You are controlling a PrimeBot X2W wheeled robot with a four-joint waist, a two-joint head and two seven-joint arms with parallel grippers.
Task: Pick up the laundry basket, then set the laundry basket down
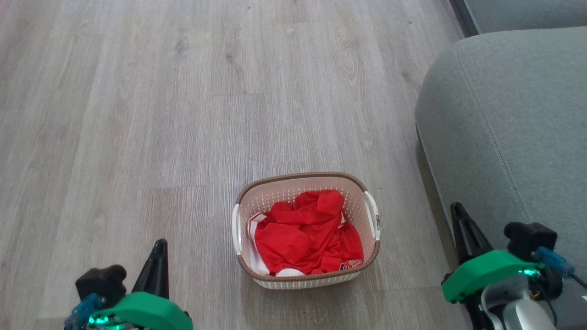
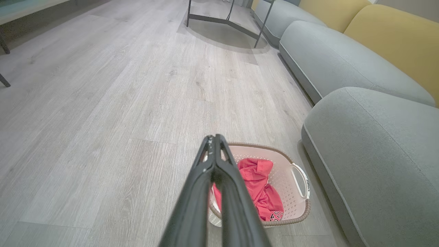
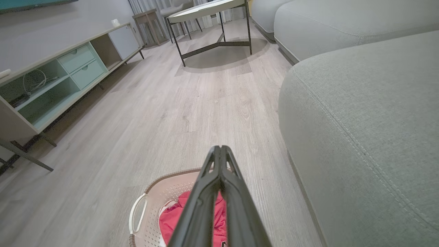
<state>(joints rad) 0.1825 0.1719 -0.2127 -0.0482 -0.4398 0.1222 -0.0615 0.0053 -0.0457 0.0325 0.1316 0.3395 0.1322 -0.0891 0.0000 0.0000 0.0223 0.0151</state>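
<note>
Midway between left hand [image 1: 160,247], right hand [image 1: 457,213], basket [image 1: 275,196]

We find bare wooden floor [image 1: 137,114] left of and beyond the laundry basket [image 1: 302,278], free to pass. On its right the grey sofa [image 1: 504,137] stands near, leaving us only a narrow strip beside that handle [image 1: 373,220].

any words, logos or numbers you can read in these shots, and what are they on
No text is legible in any view.
White print on the red jersey in the laundry basket: too small and crumpled to read.
Dark marks on the basket's white handle nearest the sofa: too blurred to tell whether they are lettering.
</note>
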